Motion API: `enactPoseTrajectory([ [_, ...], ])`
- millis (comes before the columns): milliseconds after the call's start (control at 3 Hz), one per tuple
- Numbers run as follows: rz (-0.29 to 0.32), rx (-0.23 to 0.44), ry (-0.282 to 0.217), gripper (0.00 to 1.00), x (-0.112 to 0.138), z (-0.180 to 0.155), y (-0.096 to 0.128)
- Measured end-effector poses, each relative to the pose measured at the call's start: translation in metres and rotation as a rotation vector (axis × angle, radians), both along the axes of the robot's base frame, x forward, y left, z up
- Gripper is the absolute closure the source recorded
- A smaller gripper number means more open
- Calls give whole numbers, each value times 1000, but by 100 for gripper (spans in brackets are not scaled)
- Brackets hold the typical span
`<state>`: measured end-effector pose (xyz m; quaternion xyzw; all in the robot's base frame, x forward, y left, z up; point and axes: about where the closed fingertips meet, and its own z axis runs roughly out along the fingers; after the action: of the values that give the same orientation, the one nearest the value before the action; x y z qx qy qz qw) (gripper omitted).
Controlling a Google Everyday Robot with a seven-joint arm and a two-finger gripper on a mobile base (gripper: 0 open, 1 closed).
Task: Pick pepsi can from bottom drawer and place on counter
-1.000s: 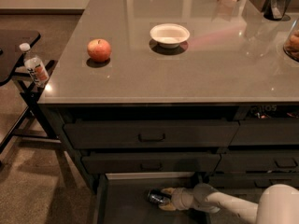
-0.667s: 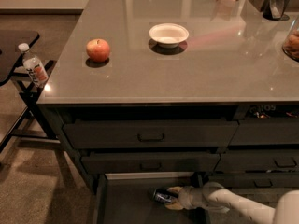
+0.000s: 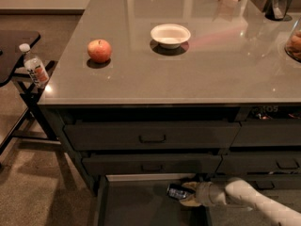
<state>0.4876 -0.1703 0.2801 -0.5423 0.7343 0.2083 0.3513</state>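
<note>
The bottom drawer (image 3: 136, 206) is pulled open at the foot of the cabinet, showing its dark flat floor. The pepsi can (image 3: 176, 191) lies on its side near the drawer's back right, dark with a silver end. My gripper (image 3: 187, 194) reaches in from the right on a pale arm, and its fingers (image 3: 190, 186) close around the can's right end. The can seems slightly raised off the drawer floor. The counter (image 3: 202, 74) is the wide glossy grey top above the drawers.
On the counter stand a red apple (image 3: 99, 51), a white bowl (image 3: 170, 34), a jar (image 3: 294, 44) at the right edge and a dark container (image 3: 280, 4) at the back. A plastic bottle (image 3: 35, 68) stands on the black side table (image 3: 14, 44) at left. Closed drawer fronts (image 3: 150, 135) sit above the open drawer.
The gripper has drawn back to the right and slightly up, and the can has moved with it. The camera view has not shifted.
</note>
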Motion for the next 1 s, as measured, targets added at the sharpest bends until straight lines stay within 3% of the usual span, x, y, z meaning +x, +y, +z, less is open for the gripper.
enactPoseTrajectory([
  [333, 22, -2, -44, 100, 0, 58, -23],
  [1000, 56, -12, -179, 100, -18, 176, -63],
])
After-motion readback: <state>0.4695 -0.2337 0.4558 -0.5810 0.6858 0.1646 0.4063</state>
